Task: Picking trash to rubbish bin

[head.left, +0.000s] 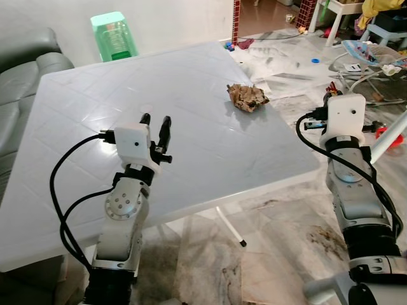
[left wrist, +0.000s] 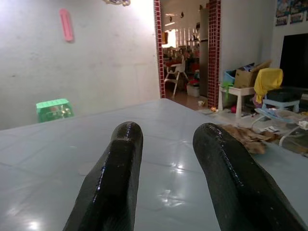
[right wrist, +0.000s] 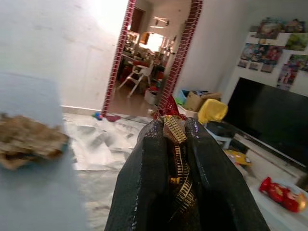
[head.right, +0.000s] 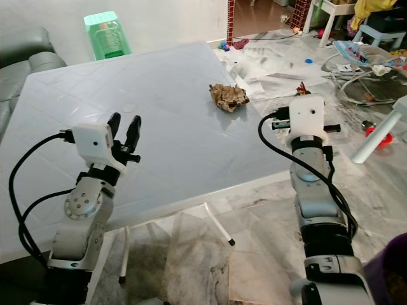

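Note:
A crumpled brown paper wad (head.left: 248, 96) lies on the white table (head.left: 95, 95) near its far right edge. My left gripper (head.left: 156, 121) hovers open over the near left part of the table, its fingers (left wrist: 120, 163) pointing across the top, with the wad (left wrist: 245, 137) well ahead to the right. My right gripper (right wrist: 173, 126) is off the table's right side, just past the wad, and is shut on a small red and gold wrapper (right wrist: 174, 130). The wrapper's tip (head.right: 304, 91) pokes up behind the right wrist's white camera box.
A green stool (head.left: 114, 35) stands behind the table and a grey sofa (head.left: 25, 63) on the left. Toys, a baby bouncer (head.left: 372, 54) and clutter cover the floor at the right. A purple object (head.right: 389, 273) sits at the near right corner.

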Available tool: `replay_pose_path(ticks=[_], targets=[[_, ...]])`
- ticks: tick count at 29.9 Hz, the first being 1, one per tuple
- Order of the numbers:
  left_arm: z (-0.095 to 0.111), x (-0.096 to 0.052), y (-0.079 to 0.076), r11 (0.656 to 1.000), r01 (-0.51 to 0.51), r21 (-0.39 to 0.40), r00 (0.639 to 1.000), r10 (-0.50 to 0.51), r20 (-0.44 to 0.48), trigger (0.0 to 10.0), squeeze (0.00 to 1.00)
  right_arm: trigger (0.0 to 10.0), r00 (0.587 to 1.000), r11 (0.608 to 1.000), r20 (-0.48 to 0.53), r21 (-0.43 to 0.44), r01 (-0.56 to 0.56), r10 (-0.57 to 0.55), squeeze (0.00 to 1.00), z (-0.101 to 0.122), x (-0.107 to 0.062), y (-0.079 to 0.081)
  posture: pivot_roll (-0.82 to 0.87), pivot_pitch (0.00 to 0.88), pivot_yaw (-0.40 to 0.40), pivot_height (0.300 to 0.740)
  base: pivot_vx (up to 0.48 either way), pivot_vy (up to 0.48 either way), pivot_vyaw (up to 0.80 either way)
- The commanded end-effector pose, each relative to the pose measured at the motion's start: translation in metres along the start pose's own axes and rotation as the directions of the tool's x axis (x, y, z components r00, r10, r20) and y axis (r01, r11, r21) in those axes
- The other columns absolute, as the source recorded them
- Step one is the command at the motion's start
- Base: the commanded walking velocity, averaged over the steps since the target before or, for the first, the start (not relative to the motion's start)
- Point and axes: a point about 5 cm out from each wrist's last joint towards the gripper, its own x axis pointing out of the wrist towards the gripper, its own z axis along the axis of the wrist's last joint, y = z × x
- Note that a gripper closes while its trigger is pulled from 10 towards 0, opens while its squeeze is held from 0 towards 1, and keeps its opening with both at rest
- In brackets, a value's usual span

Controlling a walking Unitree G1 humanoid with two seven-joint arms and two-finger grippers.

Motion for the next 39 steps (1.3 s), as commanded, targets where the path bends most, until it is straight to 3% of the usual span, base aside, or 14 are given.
replay_pose_path(ticks=[1,20,31,39], targets=[[0.0,0.002,-0.006,0.999,0.022,-0.026,1.0,-0.022,0.0,10.0,0.0,10.0,1.0,1.0,-0.001,-0.008,0.021,-0.021,0.0,0.002,0.001,-0.007,-0.06,0.029,0.034,0.74,0.0,0.0,-0.8],[0.001,0.004,-0.002,1.0,0.008,-0.028,1.0,-0.008,0.005,10.0,0.0,10.0,0.999,0.999,-0.028,-0.035,0.04,-0.041,0.0,0.0,-0.001,-0.012,-0.07,0.039,0.043,0.74,0.0,0.0,-0.8],[0.002,0.008,-0.003,1.0,0.031,-0.006,1.0,-0.031,0.004,10.0,0.0,10.0,0.988,0.994,-0.113,-0.047,0.1,-0.105,0.0,-0.014,-0.001,-0.029,-0.08,0.05,0.058,0.74,0.0,0.0,-0.8],[0.005,0.007,-0.004,0.999,0.048,0.002,0.999,-0.048,0.017,10.0,0.0,10.0,0.989,0.996,-0.113,-0.025,0.088,-0.09,0.0,-0.014,-0.001,-0.026,-0.07,0.054,0.059,0.74,0.0,0.0,-0.7]])
